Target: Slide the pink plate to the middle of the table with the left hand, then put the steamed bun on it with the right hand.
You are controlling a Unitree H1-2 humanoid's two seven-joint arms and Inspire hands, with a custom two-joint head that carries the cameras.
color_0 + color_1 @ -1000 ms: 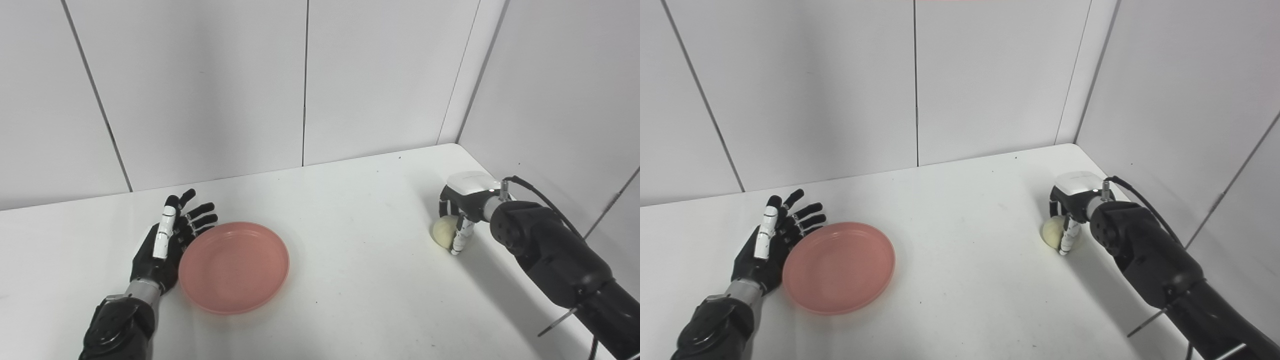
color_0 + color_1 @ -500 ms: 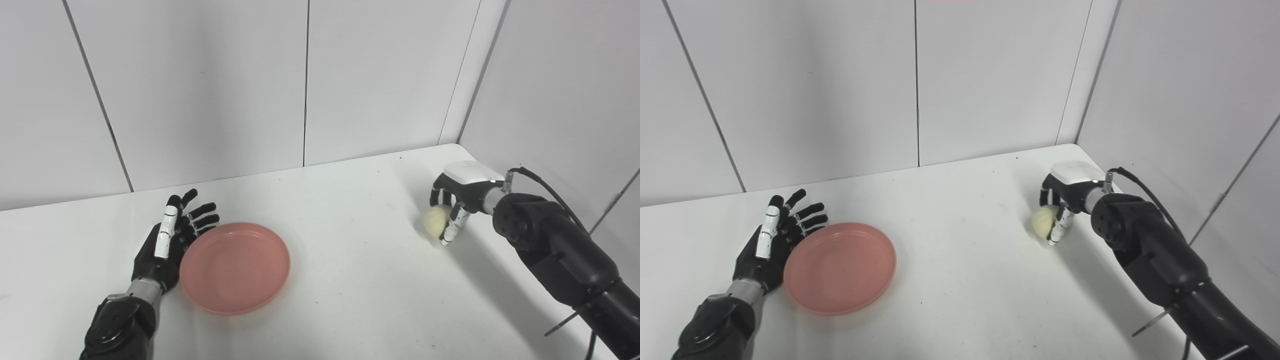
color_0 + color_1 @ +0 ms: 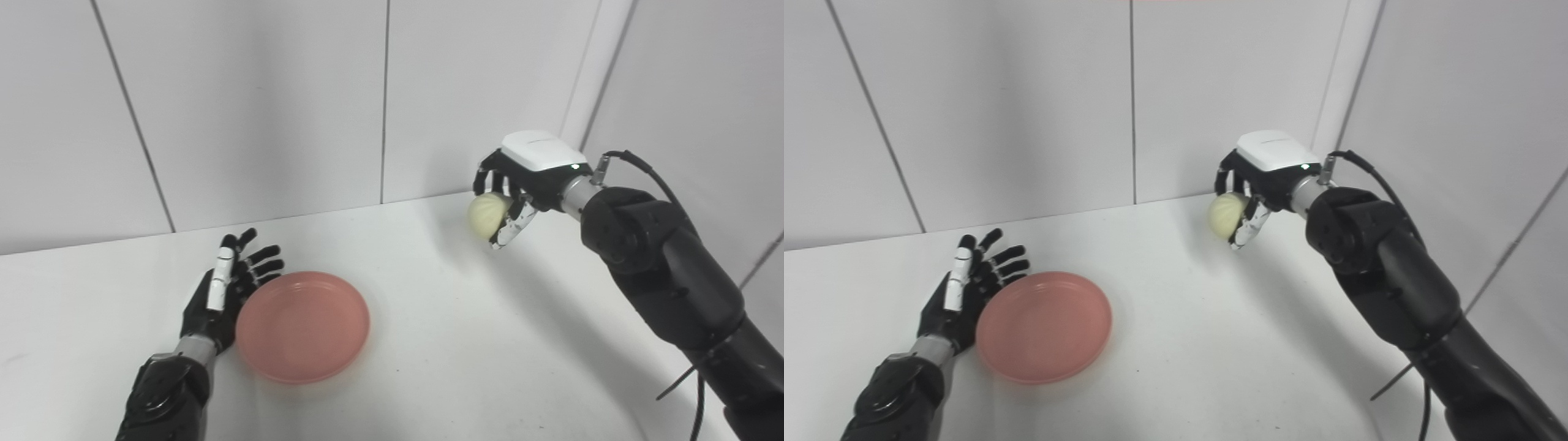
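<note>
Aloft right of pink plate (image 3: 302, 326): right hand (image 3: 520, 177) gripping steamed bun (image 3: 486, 215). Beside plate's left rim: left hand (image 3: 223, 297), fingers spread, empty.

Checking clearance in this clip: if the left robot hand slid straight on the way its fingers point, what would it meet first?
Nothing, apparently: the left robot hand points toward the back wall over bare white table; the round pink plate lies beside it.

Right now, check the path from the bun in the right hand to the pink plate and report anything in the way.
Nothing visible blocks it. The steamed bun is held in the air by the right hand; only bare table lies between it and the pink plate.
</note>
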